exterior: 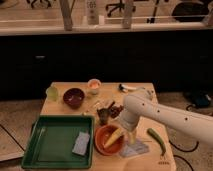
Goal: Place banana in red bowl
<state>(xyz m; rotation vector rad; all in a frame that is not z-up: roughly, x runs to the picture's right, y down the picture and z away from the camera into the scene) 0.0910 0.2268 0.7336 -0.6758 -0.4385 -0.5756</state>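
Note:
The banana (113,137), small and pale yellow, lies slanted inside the orange-red bowl (99,135) near the table's front edge. My white arm comes in from the right and bends down to the bowl's right rim. The gripper (129,134) hangs there just right of the banana, open, with nothing between its fingers that I can make out. The arm's wrist hides the bowl's far right rim.
A green tray (47,150) holding a grey-blue packet (81,143) sits left of the bowl. A long green pepper (156,140) lies to the right. Behind stand a dark maroon bowl (74,97), a pale-green cup (52,93), a small white cup (93,86) and a dark cup (103,116).

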